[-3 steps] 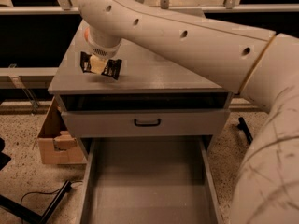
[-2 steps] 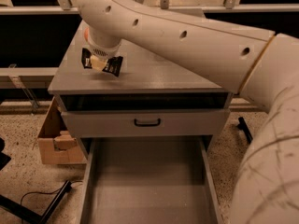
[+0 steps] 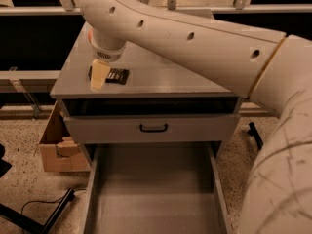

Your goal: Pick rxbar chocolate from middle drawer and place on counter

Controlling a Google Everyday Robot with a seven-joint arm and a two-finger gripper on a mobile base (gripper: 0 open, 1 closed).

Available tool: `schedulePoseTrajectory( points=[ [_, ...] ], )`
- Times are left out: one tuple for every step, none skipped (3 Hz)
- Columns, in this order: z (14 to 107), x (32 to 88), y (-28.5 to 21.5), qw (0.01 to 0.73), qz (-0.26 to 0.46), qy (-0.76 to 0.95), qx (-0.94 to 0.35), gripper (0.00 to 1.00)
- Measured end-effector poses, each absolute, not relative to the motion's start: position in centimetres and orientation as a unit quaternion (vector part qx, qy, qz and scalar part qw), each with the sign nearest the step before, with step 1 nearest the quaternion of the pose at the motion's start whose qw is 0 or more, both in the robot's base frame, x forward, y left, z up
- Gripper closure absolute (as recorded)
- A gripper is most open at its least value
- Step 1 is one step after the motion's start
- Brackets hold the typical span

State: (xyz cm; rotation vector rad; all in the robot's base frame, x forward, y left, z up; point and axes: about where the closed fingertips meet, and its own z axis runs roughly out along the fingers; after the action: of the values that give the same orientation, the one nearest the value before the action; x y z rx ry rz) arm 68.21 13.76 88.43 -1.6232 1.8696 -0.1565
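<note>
The rxbar chocolate [image 3: 117,76], black wrapper with white lettering, lies flat on the grey counter [image 3: 165,74] near its front left corner. My gripper [image 3: 99,80] is right at the bar's left part, low over the counter, and covers some of the bar. It no longer grips the bar. The middle drawer [image 3: 153,189] is pulled wide open below, and its grey floor is bare. My big white arm reaches in from the right across the top of the view.
A shut grey drawer front with a black handle [image 3: 153,127] sits just under the counter. A cardboard box [image 3: 54,147] stands on the speckled floor left of the cabinet. A black cable and stand leg [image 3: 48,213] lie at the lower left.
The gripper has opened and let the bar go onto the counter's front left; the bar, held tilted before, now lies flat on the counter.
</note>
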Motion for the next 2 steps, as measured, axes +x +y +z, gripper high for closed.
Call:
schedulePoseTrajectory(
  points=[
    [94.6, 68.5, 8.8, 0.375, -0.045, 0.729, -0.571, 0.00],
    [100.0, 67.9, 1.6, 0.439, -0.044, 0.752, -0.491, 0.00]
  ],
)
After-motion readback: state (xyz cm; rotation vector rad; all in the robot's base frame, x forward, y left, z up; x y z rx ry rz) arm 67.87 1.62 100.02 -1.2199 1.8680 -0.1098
